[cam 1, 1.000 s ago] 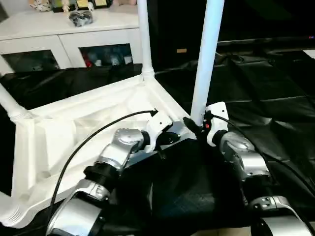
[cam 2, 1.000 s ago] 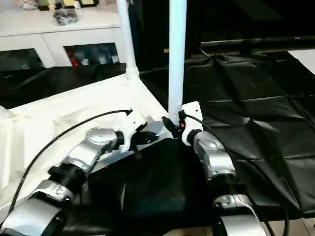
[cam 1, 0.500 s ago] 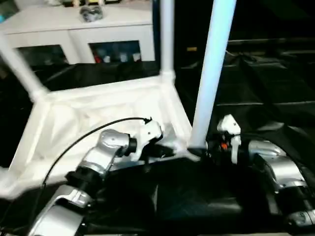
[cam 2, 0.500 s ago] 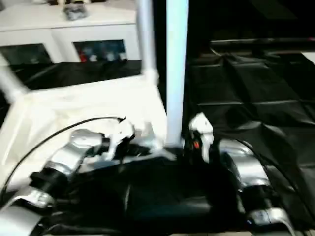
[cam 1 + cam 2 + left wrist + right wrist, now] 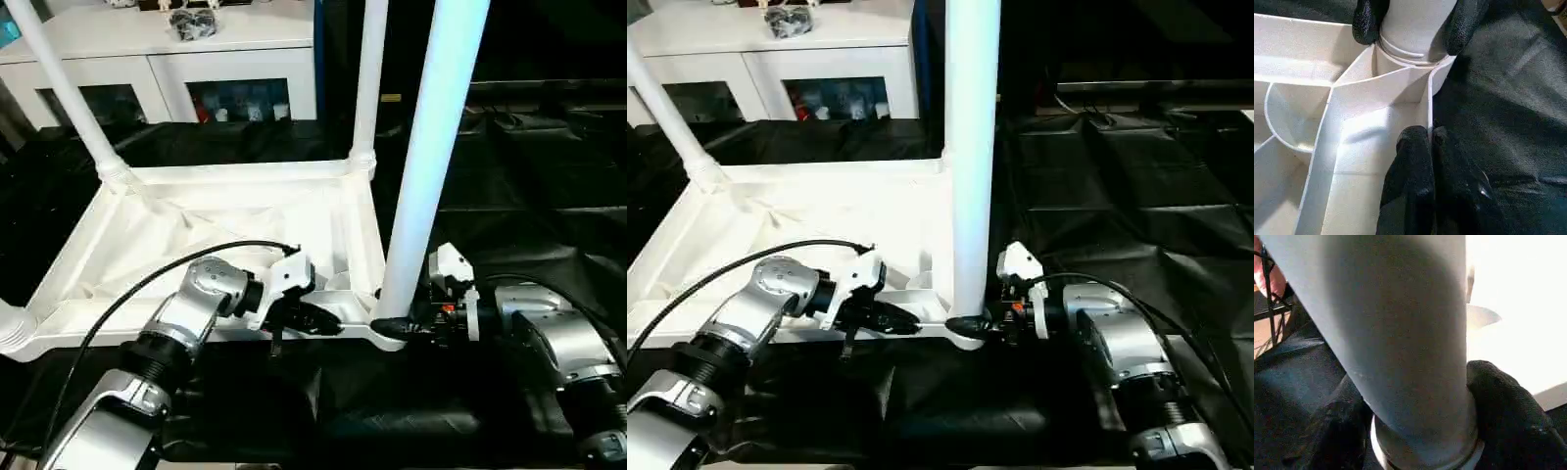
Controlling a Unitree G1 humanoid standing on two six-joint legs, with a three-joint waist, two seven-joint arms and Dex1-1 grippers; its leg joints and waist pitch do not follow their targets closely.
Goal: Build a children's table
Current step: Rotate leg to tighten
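Note:
The white tabletop (image 5: 211, 211) lies upside down, ribbed underside up, on black sheeting. Three white legs stand in its corner sockets: far left (image 5: 69, 98), far right (image 5: 367, 88) and near right (image 5: 431, 157). The near left corner (image 5: 12, 328) is cut off by the picture's edge. My left gripper (image 5: 1429, 137) is shut on the thin near rim of the tabletop, beside the near right corner. My right gripper (image 5: 392, 328) is shut on the base of the near right leg (image 5: 1400, 333), with one black finger (image 5: 1508, 416) on each side just above the socket.
A white cabinet (image 5: 196, 59) with glass doors stands behind the tabletop, small items on top. Crumpled black sheeting (image 5: 529, 196) covers the ground all around. A black cable (image 5: 147, 289) arcs over my left forearm.
My grippers have turned the tabletop, so it now looks squared to the view. Both grippers keep their holds at the near right corner. My right forearm now lies more sideways to the leg.

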